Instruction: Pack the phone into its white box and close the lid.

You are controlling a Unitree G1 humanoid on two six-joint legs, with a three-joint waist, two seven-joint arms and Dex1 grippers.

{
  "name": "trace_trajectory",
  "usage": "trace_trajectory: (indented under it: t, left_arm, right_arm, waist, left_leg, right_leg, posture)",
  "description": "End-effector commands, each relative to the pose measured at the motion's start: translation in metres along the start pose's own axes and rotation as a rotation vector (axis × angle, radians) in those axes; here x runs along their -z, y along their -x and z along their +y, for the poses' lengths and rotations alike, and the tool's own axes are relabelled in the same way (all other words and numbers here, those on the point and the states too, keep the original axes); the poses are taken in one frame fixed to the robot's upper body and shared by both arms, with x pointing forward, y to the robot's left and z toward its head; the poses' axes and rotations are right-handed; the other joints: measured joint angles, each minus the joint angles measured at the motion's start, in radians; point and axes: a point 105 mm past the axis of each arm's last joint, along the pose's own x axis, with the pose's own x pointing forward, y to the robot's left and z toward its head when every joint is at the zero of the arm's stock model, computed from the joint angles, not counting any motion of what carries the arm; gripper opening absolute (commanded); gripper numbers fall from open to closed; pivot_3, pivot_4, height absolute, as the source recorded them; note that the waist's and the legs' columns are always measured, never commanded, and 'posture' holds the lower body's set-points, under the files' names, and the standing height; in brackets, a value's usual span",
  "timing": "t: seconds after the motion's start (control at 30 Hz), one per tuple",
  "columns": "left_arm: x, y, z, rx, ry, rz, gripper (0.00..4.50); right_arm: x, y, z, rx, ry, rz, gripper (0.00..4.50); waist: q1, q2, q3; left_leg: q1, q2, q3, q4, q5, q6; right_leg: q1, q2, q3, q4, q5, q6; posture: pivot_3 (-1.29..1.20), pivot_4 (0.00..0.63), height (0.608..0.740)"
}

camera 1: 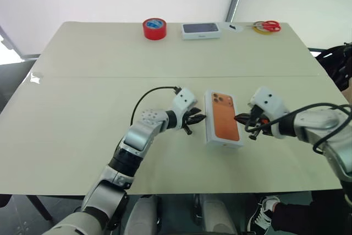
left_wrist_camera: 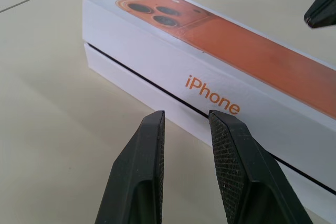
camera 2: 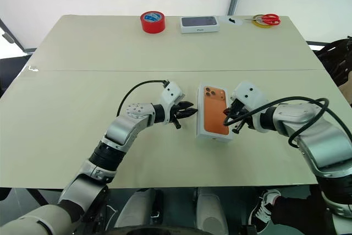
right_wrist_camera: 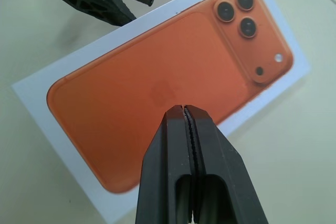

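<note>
The lid [camera 1: 223,116], white with an orange phone picture on top, sits on the white box [left_wrist_camera: 137,84]; a thin dark seam shows between them. The phone itself is hidden. My left gripper [camera 1: 198,119] hovers just left of the box, level with its side wall, and its fingers [left_wrist_camera: 149,145] are a little apart with nothing between them. My right gripper [camera 1: 237,118] is shut and empty, its tips over the lid's right edge; in the right wrist view its fingertips [right_wrist_camera: 184,108] stand above the printed picture.
At the table's far edge are a red tape roll [camera 1: 154,28], a white box with a dark picture on top [camera 1: 201,30], and red-handled scissors [camera 1: 268,26]. A person's shoe [camera 1: 264,213] shows below the table's near right corner.
</note>
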Motion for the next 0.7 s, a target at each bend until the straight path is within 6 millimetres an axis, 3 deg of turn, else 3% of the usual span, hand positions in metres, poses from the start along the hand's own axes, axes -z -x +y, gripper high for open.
trace_trajectory:
  t: [0.03,0.33,0.5,0.7]
  left_arm:
    - [-0.012,0.008,0.012,-0.04,-0.014,-0.048,1.38]
    - [-0.01,0.026,0.027,-0.081,0.004,-0.051,1.38]
    - [-0.01,0.024,0.024,-0.064,-0.007,-0.048,1.38]
    - [-0.011,0.02,0.021,-0.057,-0.011,-0.048,1.38]
  right_arm:
    - [-0.01,-0.001,-0.005,0.051,0.013,-0.032,0.03]
    - [0.015,0.003,-0.056,0.279,-0.07,0.065,0.03]
    - [0.026,-0.009,-0.05,0.239,-0.063,0.105,0.03]
    - [0.015,-0.017,-0.039,0.181,-0.061,0.056,0.03]
  waist:
    - [0.0,0.0,0.0]
    - [0.001,0.0,0.0]
    - [0.0,0.0,0.0]
    - [-0.001,0.0,0.0]
  left_leg:
    - [0.0,0.0,0.0,0.0,0.0,0.0]
    - [0.0,0.0,0.0,0.0,0.0,0.0]
    - [0.0,0.0,0.0,0.0,0.0,0.0]
    - [0.0,0.0,0.0,0.0,0.0,0.0]
  right_leg:
    - [0.0,0.0,0.0,0.0,0.0,0.0]
    - [0.0,0.0,0.0,0.0,0.0,0.0]
    - [0.0,0.0,0.0,0.0,0.0,0.0]
    - [0.0,0.0,0.0,0.0,0.0,0.0]
  posture:
    - [0.0,0.15,0.736]
    - [0.0,0.15,0.736]
    - [0.0,0.15,0.736]
    - [0.0,0.15,0.736]
